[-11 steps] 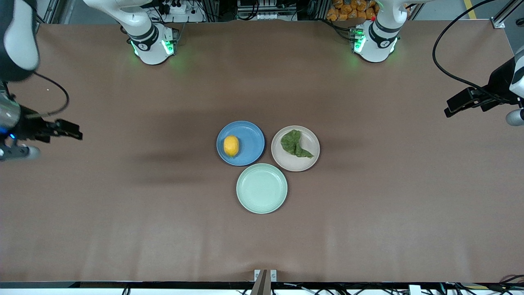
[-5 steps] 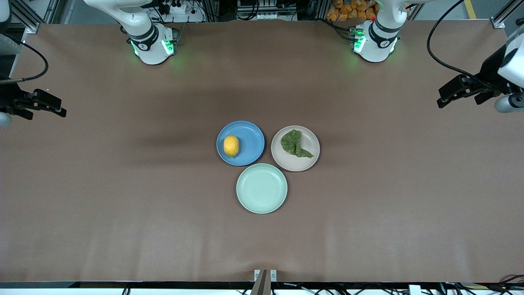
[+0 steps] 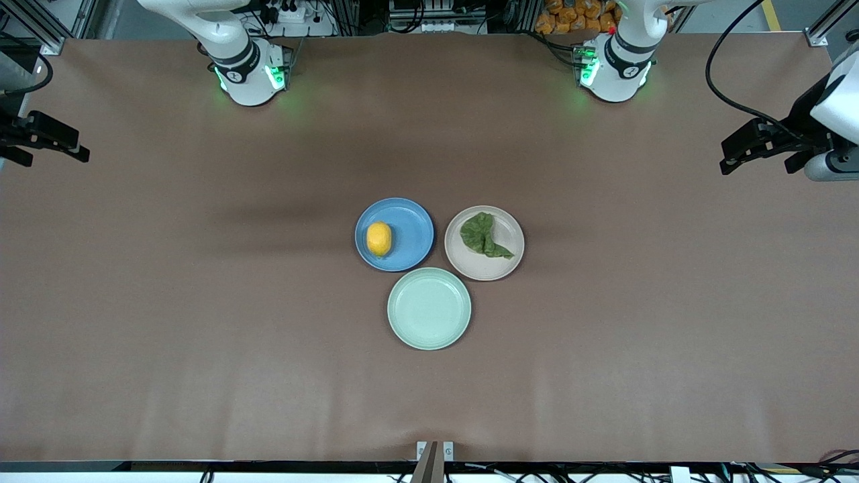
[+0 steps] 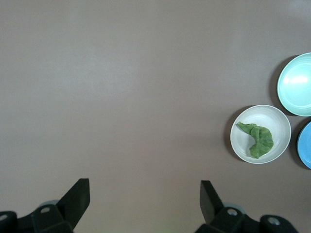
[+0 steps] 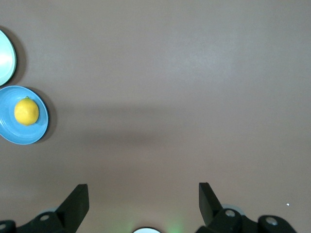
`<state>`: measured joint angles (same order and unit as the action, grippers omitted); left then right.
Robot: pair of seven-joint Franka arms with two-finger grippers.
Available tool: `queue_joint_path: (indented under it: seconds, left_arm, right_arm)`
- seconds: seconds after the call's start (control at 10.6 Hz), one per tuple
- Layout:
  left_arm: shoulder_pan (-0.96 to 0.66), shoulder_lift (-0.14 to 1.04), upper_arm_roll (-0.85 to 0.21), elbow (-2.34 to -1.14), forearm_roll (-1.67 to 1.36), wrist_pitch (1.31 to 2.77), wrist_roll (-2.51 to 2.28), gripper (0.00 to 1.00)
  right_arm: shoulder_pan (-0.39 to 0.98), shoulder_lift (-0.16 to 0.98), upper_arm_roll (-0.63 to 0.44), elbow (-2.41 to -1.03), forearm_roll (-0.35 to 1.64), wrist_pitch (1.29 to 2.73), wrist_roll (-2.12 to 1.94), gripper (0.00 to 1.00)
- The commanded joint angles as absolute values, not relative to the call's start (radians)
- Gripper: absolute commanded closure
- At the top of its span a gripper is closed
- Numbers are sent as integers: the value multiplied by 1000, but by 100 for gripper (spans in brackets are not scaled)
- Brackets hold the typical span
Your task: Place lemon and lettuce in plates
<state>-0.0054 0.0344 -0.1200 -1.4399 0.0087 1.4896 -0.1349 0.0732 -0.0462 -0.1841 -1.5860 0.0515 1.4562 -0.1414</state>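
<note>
The lemon [image 3: 379, 239] lies in the blue plate [image 3: 411, 231]. The lettuce [image 3: 484, 236] lies in the pinkish-beige plate [image 3: 508, 258] beside it. My left gripper [image 3: 731, 154] is open and empty, high over the left arm's end of the table. My right gripper [image 3: 74, 144] is open and empty, high over the right arm's end. The left wrist view shows open fingers [image 4: 77, 194] over bare table, with the lettuce [image 4: 257, 138] in its plate [image 4: 272, 114] farther off. The right wrist view shows open fingers [image 5: 77, 199], with the lemon [image 5: 26, 111] in the blue plate [image 5: 14, 133].
A pale mint-green plate [image 3: 429, 308] sits empty, nearer to the front camera than the other two plates and close to both. It also shows in the left wrist view [image 4: 296, 82]. Brown table covering lies all around the plates.
Both grippers have drawn back toward the robots' side; the right gripper moved farther toward the table's end. The lemon, lettuce and plates have not moved.
</note>
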Motion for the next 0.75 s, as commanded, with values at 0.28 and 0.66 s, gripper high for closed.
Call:
queue_joint_path:
  seconds: [0.28,0.66]
  left_arm:
    - [-3,28,-117,-1437,28,1480,-101,0]
    - [2,28,-123,-1437,25,1480,-100,0]
  right_arm:
    - [77,-23,-166,-1551,35,1388,-140,0]
    - [91,-6,-169,-1534,19,1399,-141,0]
